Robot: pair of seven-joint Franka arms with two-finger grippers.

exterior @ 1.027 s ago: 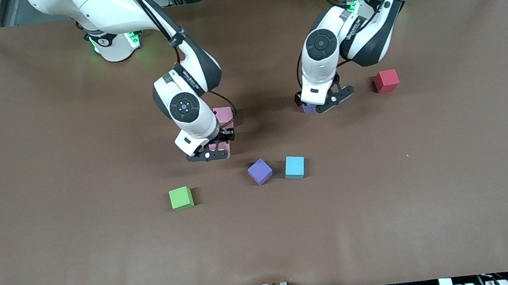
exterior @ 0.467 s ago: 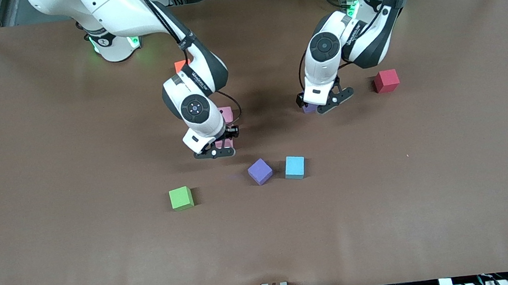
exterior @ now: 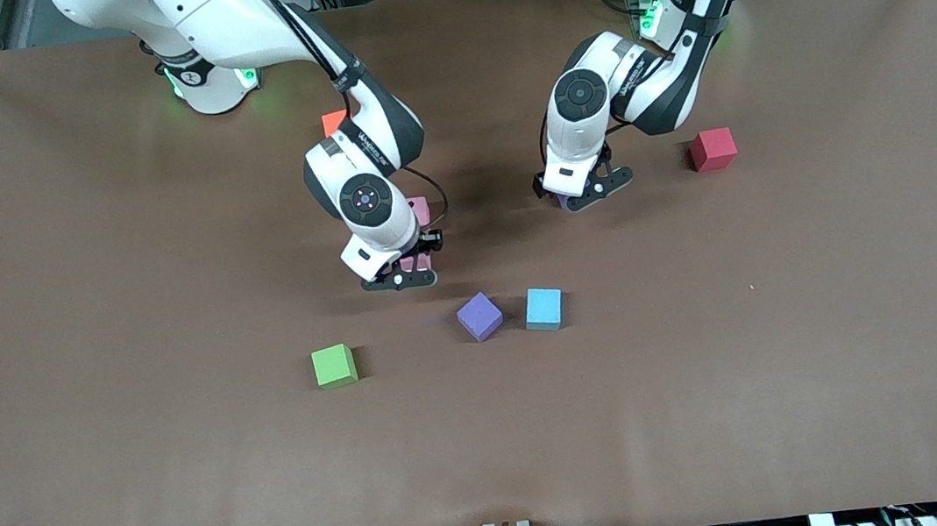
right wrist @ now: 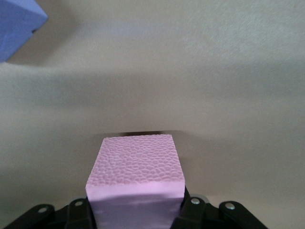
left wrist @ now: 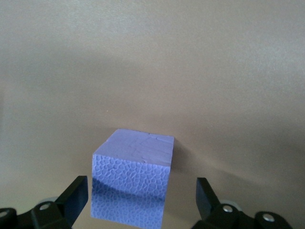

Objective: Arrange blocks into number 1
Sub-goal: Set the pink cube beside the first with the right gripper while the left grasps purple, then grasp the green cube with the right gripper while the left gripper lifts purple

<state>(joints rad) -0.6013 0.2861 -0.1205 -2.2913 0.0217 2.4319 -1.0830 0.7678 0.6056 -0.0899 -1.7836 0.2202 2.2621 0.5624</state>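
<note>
My right gripper [exterior: 406, 274] is shut on a pink block [right wrist: 136, 183], low over the table. It hangs next to a second pink block [exterior: 420, 208] that the arm half hides. My left gripper [left wrist: 141, 202] is open and low around a purple block [left wrist: 132, 183] that rests on the table; both fingers are apart from its sides. In the front view that gripper [exterior: 575, 195] covers the block. Loose on the table lie another purple block [exterior: 480, 315], a light blue block [exterior: 543, 308], a green block [exterior: 334, 366], a red block [exterior: 712, 150] and an orange block [exterior: 335, 121].
The brown table [exterior: 105, 481] is bare toward the front camera. The loose purple block's corner [right wrist: 16, 24] shows in the right wrist view.
My right gripper carried the pink block a little toward the left arm's end, which uncovered the orange block. My left gripper shifted slightly toward the right arm's end over the purple block.
</note>
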